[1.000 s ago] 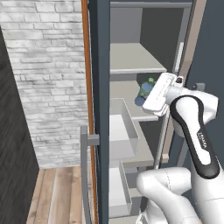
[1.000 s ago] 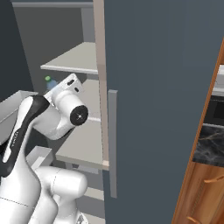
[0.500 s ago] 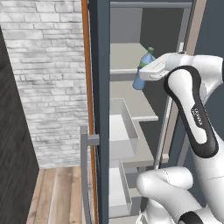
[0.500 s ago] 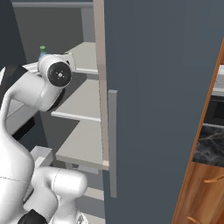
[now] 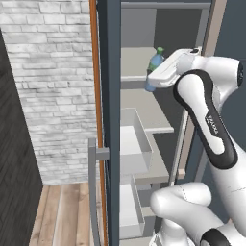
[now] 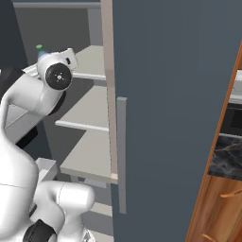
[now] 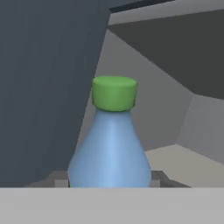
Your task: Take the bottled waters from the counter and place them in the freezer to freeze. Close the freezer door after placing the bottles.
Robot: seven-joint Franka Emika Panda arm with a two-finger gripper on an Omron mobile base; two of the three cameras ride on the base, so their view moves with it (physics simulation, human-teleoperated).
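Note:
A clear bluish bottled water (image 7: 111, 148) with a green cap stands upright between my dark fingertips (image 7: 59, 178), and my gripper (image 7: 109, 180) is shut on its lower body. In the left base view the gripper (image 5: 152, 79) holds the bottle (image 5: 154, 64) at the front of the open freezer (image 5: 139, 108), just short of the upper grey shelf. From the right, the green-capped bottle (image 6: 42, 53) peeks over the hand. The freezer door (image 5: 108, 120) stands open at the left, seen edge-on with its grey bar handle (image 5: 92, 192). The black marble counter (image 6: 226, 158) lies far right.
White bins (image 5: 137, 139) jut out under the middle shelf, below the arm. The fridge's other slate-blue door (image 6: 170, 94), shut, with a grey handle (image 6: 121, 156), borders the compartment on the right. A white brick wall (image 5: 53, 86) and wooden floor lie left of the open door.
The arm has lifted the bottle from the middle-shelf height to the upper shelf and carried it further into the freezer. The grip on it has stayed the same.

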